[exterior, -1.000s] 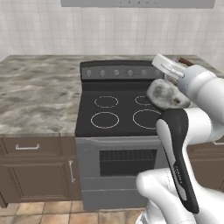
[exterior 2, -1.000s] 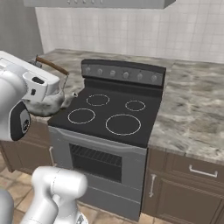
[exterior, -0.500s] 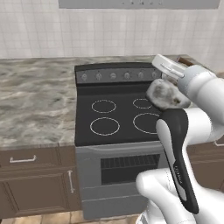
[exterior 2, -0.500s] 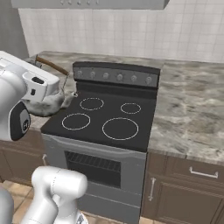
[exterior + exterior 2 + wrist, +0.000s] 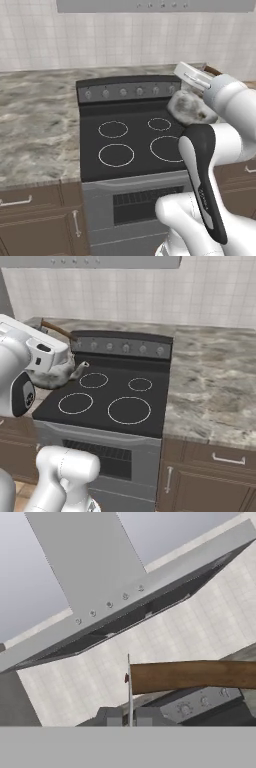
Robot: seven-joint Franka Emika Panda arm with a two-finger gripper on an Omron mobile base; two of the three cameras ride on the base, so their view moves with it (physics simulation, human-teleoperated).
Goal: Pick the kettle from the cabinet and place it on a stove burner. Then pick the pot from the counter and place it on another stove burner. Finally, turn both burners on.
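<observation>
Right base view, end effector (image 5: 129, 714) gripping kettle (image 5: 56, 373) at stove's (image 5: 150, 417) left edge

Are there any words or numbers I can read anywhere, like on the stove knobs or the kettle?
None can be read.
Stove: its knobs carry no legible marks.
Kettle: mottled grey and white, no label.
Range hood: only small buttons, no text.
</observation>
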